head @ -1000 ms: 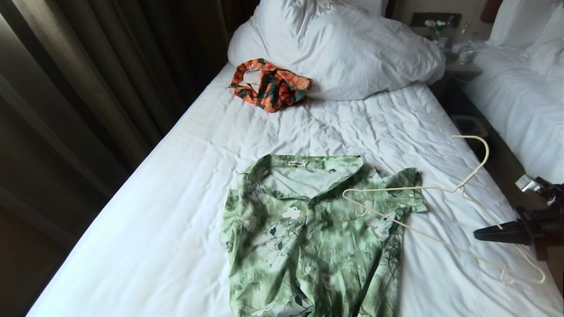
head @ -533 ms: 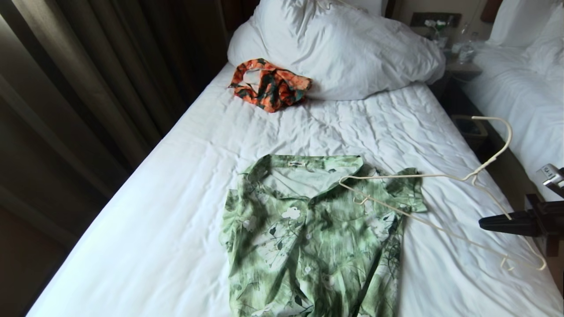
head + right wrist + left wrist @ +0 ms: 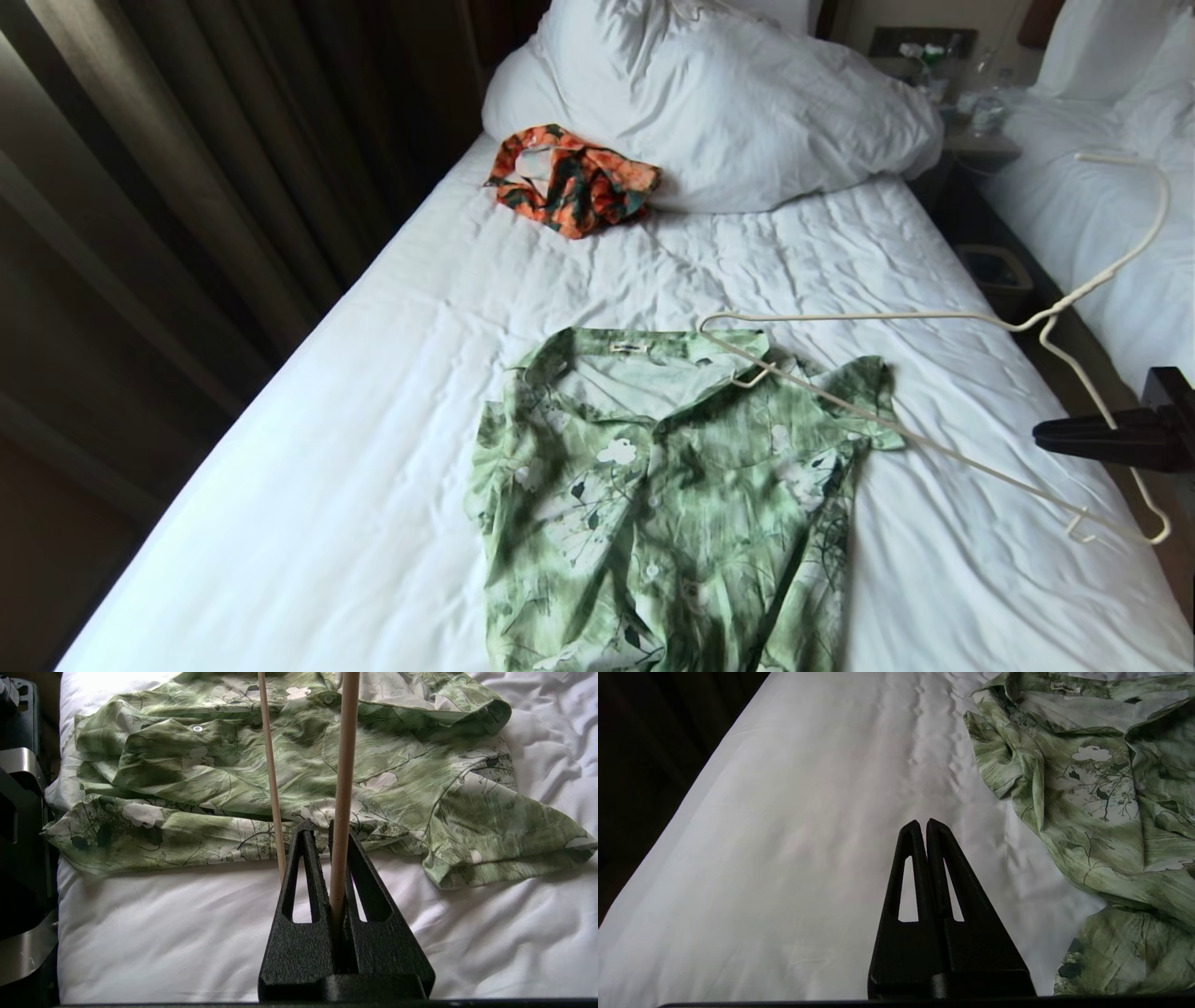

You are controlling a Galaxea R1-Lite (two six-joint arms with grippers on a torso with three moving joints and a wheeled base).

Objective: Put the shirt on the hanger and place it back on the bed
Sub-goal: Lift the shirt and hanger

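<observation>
The green flower-print shirt lies flat on the white bed, collar toward the pillows. At the bed's right edge my right gripper is shut on one sloping arm of the cream hanger. The hanger hangs tilted above the sheet, its hook raised at the far right and its far end over the shirt's collar. In the right wrist view the hanger runs out between the right gripper jaws, over the shirt. My left gripper is shut and empty over bare sheet beside the shirt.
An orange, black and teal garment lies by the bulky white duvet at the head end. A second white bed stands to the right across a narrow gap holding a bin and a nightstand. Dark curtains hang left.
The right gripper has lifted the hanger. Its hook rose and swung right, and its far end moved up from the shirt's upper front to the collar. The shirt has not moved.
</observation>
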